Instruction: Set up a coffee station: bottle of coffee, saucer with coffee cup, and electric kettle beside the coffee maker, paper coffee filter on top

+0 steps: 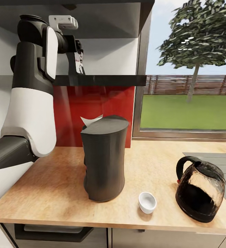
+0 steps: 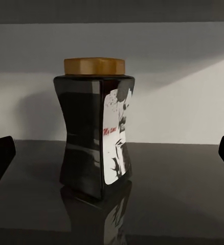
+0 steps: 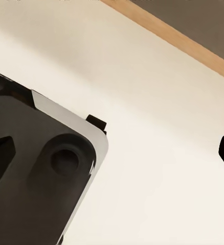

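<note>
coffee bottle [image 2: 95,127]: dark waisted jar with a tan lid and a pale label, standing upright on the dark kitchen shelf [image 1: 102,80]; in the head view a sliver of it shows just past the raised left arm, at about 11 o'clock from the coffee maker.
key relation: seen from the left wrist, the bottle stands dead ahead of the left end effector [image 2: 112,153], between the lines of the two fingertips and not touching either; its long axis is vertical, crossing the line of approach.
left end effector: fingers spread wide apart, holding nothing; dark tips sit at both edges of the left wrist view.
nearer arm: left, judged by far; it is lifted to shelf height.
right end effector [image 3: 112,153]: fingers apart, nothing between them; looks down on a dark and white part of the robot and pale floor.
coffee maker [image 1: 104,158]: dark, upright, mid tabletop [image 1: 51,193].
paper filter [image 1: 90,120]: white, peeking from the top rear of the coffee maker.
coffee cup [image 1: 147,202]: small, white, at 4 o'clock of the coffee maker, directly on the tabletop; no saucer made out.
electric kettle [image 1: 200,189]: glass and black, at 3 o'clock, well apart from the cup.
obstructions: shelf above the bottle leaves limited headroom; the path straight ahead looks open.
next move, judged: advance, then close on the waist.
</note>
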`<state>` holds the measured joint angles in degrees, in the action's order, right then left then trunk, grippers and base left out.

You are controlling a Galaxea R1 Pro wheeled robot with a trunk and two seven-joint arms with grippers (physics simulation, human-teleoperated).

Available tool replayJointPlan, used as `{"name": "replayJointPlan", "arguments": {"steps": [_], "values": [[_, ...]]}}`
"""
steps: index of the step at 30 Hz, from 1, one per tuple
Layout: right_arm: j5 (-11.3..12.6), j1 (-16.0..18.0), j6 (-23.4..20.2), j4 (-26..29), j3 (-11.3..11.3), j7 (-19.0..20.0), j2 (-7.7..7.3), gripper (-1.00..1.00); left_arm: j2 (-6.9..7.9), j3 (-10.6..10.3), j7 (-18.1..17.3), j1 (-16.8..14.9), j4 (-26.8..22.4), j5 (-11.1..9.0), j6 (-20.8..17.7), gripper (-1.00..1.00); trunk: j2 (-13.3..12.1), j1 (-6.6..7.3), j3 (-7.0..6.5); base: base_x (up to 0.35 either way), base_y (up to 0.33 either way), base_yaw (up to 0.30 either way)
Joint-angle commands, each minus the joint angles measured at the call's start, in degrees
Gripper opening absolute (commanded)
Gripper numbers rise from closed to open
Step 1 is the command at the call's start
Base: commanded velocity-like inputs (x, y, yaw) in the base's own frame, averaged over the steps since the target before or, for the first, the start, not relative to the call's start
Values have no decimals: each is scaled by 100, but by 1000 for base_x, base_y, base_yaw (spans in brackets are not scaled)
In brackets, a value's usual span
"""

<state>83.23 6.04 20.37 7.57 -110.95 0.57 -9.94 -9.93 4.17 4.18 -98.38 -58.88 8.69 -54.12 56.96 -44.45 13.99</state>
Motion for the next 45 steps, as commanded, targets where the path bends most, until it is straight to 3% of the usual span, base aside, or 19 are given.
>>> {"name": "replayJointPlan", "arguments": {"steps": [1, 16, 28, 29, 45], "values": [[61, 6, 20, 14, -38, 6, -5, 100, -6, 13, -13, -6, -2, 33, -20, 100, 5, -1, 8, 0, 0, 0], [61, 9, 20, 14, -36, 6, -6, 100, -6, 13, -14, -6, -2, 32, -20, 100, 5, -1, 8, 0, 0, 0], [61, -22, 20, 8, -318, 13, -7, 100, 49, -8, 373, -6, -17, 445, -45, 100, 5, -1, 8, 0, 0, 0], [61, -23, 20, 11, -325, 13, -7, 100, 46, -7, 694, -6, -15, 893, -46, 100, 5, -1, 8, 0, 0, 0], [61, -23, 20, 10, -331, 11, -8, 100, 52, 4, 700, -6, 13, 906, -46, 100, 5, -1, 8, 93, 0, 0]]}}
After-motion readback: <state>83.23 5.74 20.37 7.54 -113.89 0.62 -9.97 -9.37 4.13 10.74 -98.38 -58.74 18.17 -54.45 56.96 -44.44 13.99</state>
